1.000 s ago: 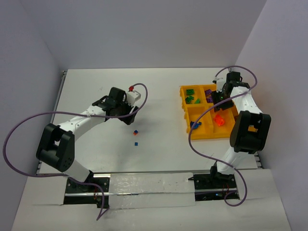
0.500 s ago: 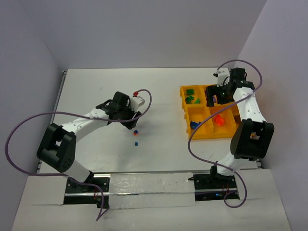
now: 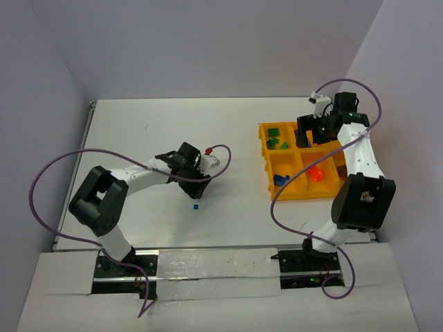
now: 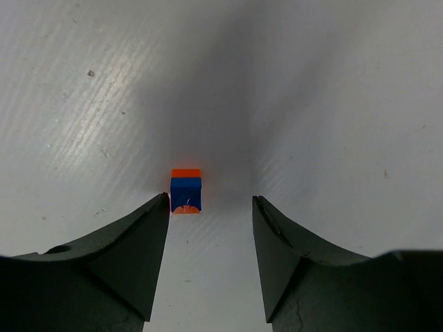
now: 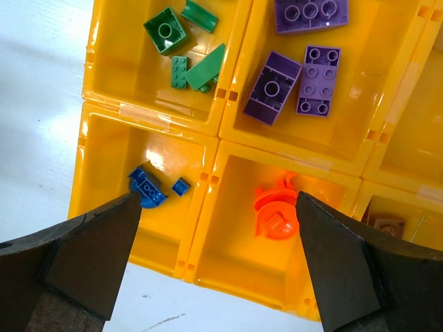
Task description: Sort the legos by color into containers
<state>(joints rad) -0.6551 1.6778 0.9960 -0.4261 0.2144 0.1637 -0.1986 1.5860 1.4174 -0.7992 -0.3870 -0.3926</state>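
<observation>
Legos [image 5: 271, 87] fill several compartments of the yellow tray [image 5: 220, 135], which sits at the right middle of the overhead view on the white worktop [image 3: 152, 131]. In the right wrist view, green pieces [image 5: 165, 29] lie in the upper left compartment and purple bricks [image 5: 318, 79] in the one to its right. Blue pieces [image 5: 147, 189] lie in the lower left compartment and an orange round piece [image 5: 275, 213] in the lower middle one. A brown piece [image 5: 384, 225] shows at the lower right edge, partly hidden behind a finger. The right end effector [image 5: 216, 207] hangs above the tray with its jaws spread wide, holding nothing. Its dark fingers [image 5: 90, 256] frame the blue and orange compartments.

Two pieces are outside the tray. A blue and orange bit [image 4: 185, 191] lies on the worktop at the centre of the left wrist view, between the tips of the left end effector [image 4: 209, 202]. It is closer to the finger on the left of the frame; whether it touches that finger I cannot tell. The jaws stand apart, with a clear gap to the finger on the right, and grip nothing. In the overhead view this end effector is low over the worktop, a little left of centre, and covers the bit. A small blue brick [image 3: 196, 205] lies just below it in the frame, apart from it and well away from the tray.
</observation>
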